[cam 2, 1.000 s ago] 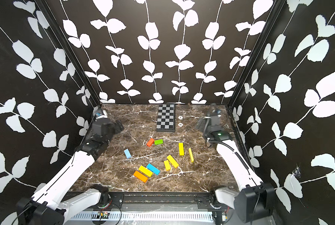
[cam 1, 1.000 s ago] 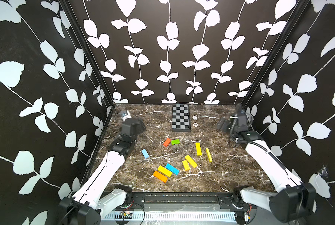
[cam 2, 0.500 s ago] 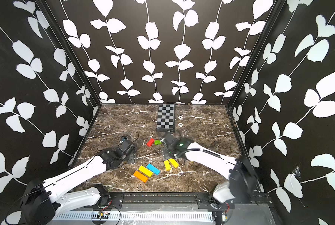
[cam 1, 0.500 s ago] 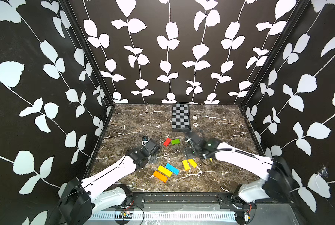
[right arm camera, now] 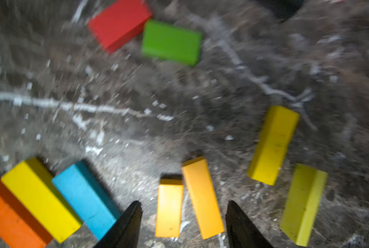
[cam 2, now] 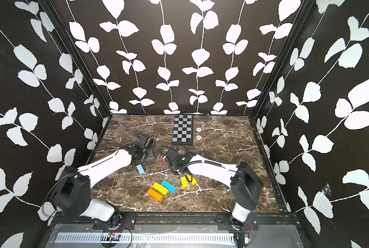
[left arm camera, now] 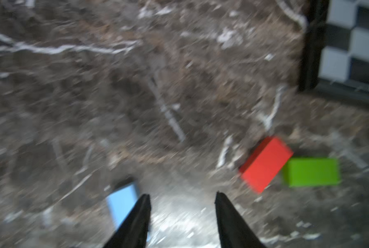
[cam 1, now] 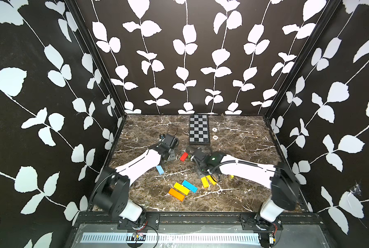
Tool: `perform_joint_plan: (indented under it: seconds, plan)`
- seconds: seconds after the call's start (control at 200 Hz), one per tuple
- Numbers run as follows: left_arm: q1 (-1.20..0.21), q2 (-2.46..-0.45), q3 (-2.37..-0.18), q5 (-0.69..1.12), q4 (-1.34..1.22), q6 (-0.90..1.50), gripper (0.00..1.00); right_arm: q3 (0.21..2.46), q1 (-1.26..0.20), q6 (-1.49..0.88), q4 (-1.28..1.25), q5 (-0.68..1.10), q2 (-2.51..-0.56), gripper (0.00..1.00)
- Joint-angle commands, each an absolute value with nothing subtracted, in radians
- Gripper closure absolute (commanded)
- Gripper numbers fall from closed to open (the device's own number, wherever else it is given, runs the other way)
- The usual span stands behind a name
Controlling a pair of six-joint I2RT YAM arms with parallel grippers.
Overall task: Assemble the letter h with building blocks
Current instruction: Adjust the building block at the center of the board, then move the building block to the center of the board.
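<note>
Left hand [left arm camera: 182, 194]: your fingers stand apart, empty, with a pale blue block [left arm camera: 121, 206] just beside one.
Right hand [right arm camera: 184, 203]: fingers parted, empty, over two amber blocks [right arm camera: 202, 197].
Building blocks [cam 1: 181, 189]: loose on the table [cam 1: 243, 139]; the red block [left arm camera: 265, 164] seems to touch the green block [left arm camera: 312, 171], though the view is blurred.

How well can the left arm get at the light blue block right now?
Probably yes. The light blue block lies alone on the marble table, just outside the open jaws of the left gripper, which bracket bare table. Nothing blocks it; a small sideways shift should centre it.
</note>
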State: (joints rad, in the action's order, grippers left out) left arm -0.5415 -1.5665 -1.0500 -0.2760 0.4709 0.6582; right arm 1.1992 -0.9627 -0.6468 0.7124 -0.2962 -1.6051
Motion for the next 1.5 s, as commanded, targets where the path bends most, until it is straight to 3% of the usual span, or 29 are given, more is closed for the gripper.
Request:
perform_joint_plan:
  seconds: [0.0,0.18,0.335,1.146,1.276,1.491]
  plan:
    - [-0.531,-1.714,-1.163,-0.156,0.391,0.622,0.63,1.083,-0.892,-0.775,0.663,-0.425,-1.445,0.36]
    - [-0.529,-1.911,-1.280,-0.027,0.404,0.679,0.80,0.984,-0.782,-0.812,0.626,-0.295,-1.309,0.42]
    - [-0.533,-1.936,-1.253,0.014,0.384,0.731,0.86,0.976,-0.762,-0.808,0.686,-0.303,-1.295,0.47]
    - [-0.826,-2.120,-1.347,0.136,0.323,0.873,0.92,0.911,-0.685,-0.808,0.720,-0.268,-1.231,0.49]
    - [-0.854,-2.078,-1.335,0.136,0.319,0.870,0.85,0.913,-0.678,-0.778,0.718,-0.249,-1.219,0.47]
    - [-0.787,-1.832,-1.236,-0.071,0.419,0.815,0.48,0.921,-0.690,-0.688,0.645,-0.114,-1.232,0.35]
